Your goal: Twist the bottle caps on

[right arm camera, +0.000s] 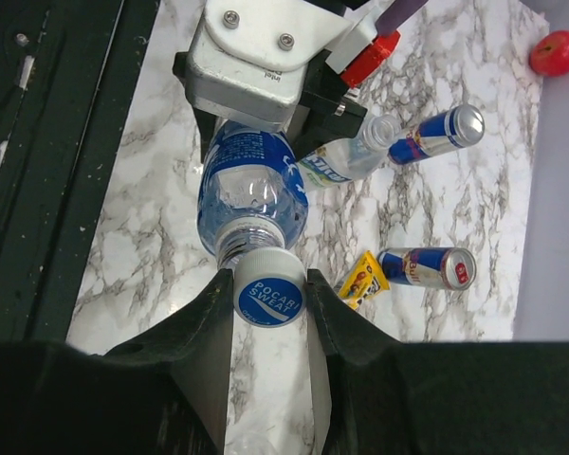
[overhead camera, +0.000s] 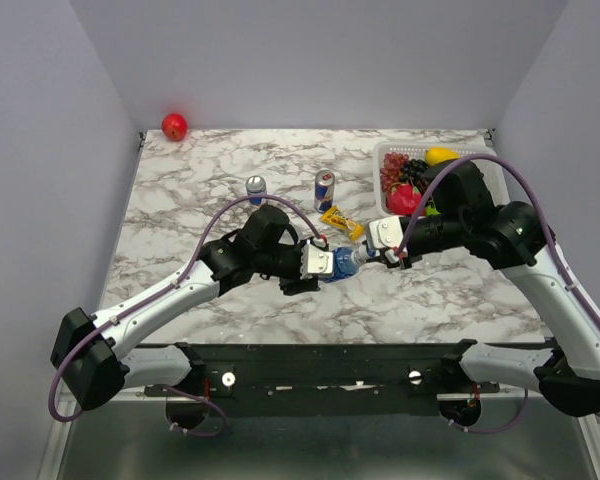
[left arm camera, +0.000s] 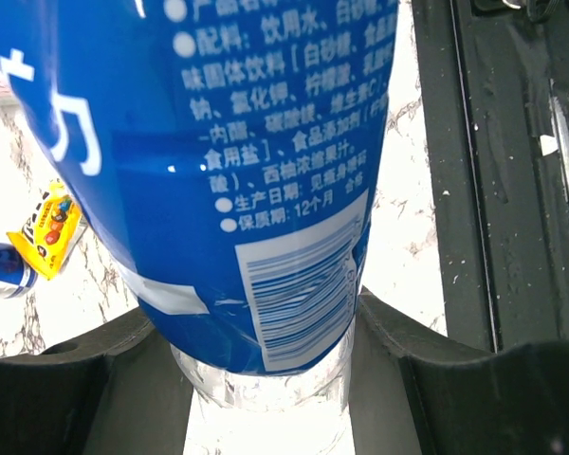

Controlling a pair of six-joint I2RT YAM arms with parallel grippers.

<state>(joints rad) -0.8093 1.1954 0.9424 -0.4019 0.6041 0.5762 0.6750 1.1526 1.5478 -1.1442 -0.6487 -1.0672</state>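
My left gripper (overhead camera: 318, 264) is shut on a clear bottle (overhead camera: 340, 265) with a blue-and-white label and holds it lying sideways over the table's middle. In the left wrist view the bottle (left arm camera: 247, 190) fills the frame between my fingers (left arm camera: 266, 379). My right gripper (right arm camera: 270, 301) is shut on the white-rimmed blue cap (right arm camera: 270, 294), which sits on that bottle's neck (right arm camera: 251, 204). In the top view the right gripper (overhead camera: 365, 256) meets the bottle's mouth end. A second clear bottle (right arm camera: 346, 161) stands on the table behind the left gripper. Other caps are out of view.
Two blue-and-silver cans (overhead camera: 256, 187) (overhead camera: 324, 188) stand behind the grippers. A yellow candy packet (overhead camera: 342, 222) lies beside them. A white basket (overhead camera: 388, 152) of fruit sits at the back right. A red apple (overhead camera: 174, 126) sits at the back left corner.
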